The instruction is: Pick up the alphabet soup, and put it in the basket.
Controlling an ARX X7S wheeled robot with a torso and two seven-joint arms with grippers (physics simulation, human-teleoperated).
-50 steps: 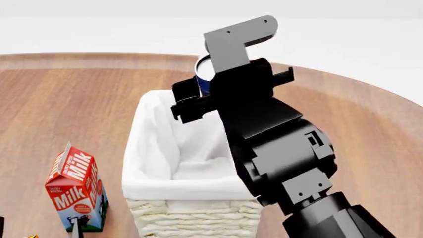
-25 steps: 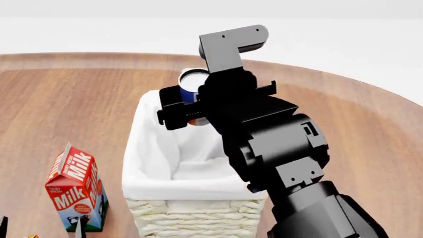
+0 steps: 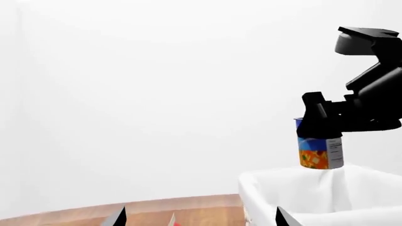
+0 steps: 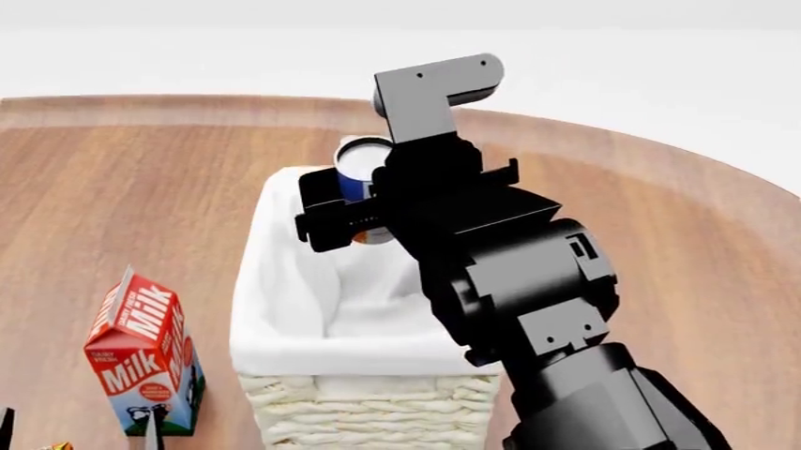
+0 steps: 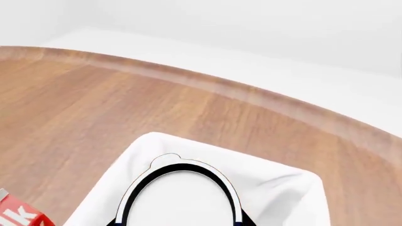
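Right tool [image 4: 355, 208] is clamped on the alphabet soup [image 4: 359, 178], can upright and held in the air above the far end of the basket [image 4: 291, 342], clear of the lining. Left tool [image 3: 197, 217]: only finger tips in view, spread apart, holding nothing. Milk carton [image 4: 142, 357] stands on the bench [image 4: 113, 206] just left of the basket.

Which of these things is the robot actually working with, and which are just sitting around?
In use:
- small blue and yellow-orange alphabet soup can
- cream-white wicker basket with white cloth lining
- black right gripper, holding the can above the basket

Just lying about:
- red, white and blue milk carton
- round wooden table
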